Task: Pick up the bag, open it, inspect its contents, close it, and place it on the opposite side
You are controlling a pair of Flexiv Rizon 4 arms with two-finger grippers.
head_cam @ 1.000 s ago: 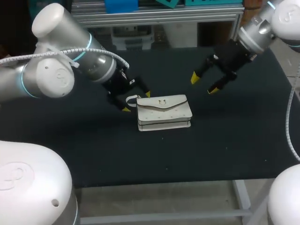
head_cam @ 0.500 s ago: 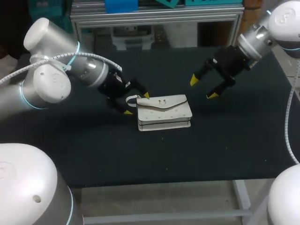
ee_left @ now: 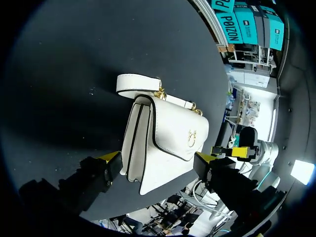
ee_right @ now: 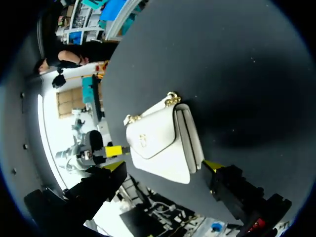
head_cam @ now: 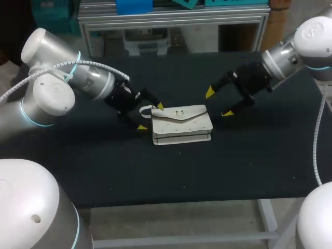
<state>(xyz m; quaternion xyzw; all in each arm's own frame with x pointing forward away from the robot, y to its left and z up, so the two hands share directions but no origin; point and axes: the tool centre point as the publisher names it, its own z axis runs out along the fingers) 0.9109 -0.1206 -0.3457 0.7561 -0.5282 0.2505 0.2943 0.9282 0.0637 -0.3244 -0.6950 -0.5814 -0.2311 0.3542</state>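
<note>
Bag (head_cam: 181, 124), white, just one of them, lies flat near the middle of the dark table (head_cam: 259, 171) with its flap shut and a single gold clasp (head_cam: 179, 112) on the front. One white strap (head_cam: 145, 110) with gold links curls out from its 9 o'clock end. There are two grippers, each showing two yellow tips, four tips in all. The left gripper (head_cam: 150, 116) sits at the bag's 9 o'clock end, fingers spread wide. One tip is by the bag's far corner near the strap and the other is out beside the middle of its left side. In the left wrist view the bag (ee_left: 165, 143) lies between the spread fingers of that gripper (ee_left: 158, 165); whether either one touches it cannot be told, and nothing is pinched. The right gripper (head_cam: 218, 102) hangs at about 2 o'clock from the bag, apart from it, fingers also spread wide and holding nothing. In its own wrist view the bag (ee_right: 158, 143) lies ahead of that gripper (ee_right: 164, 168), clasp (ee_right: 142, 140) facing up.
</note>
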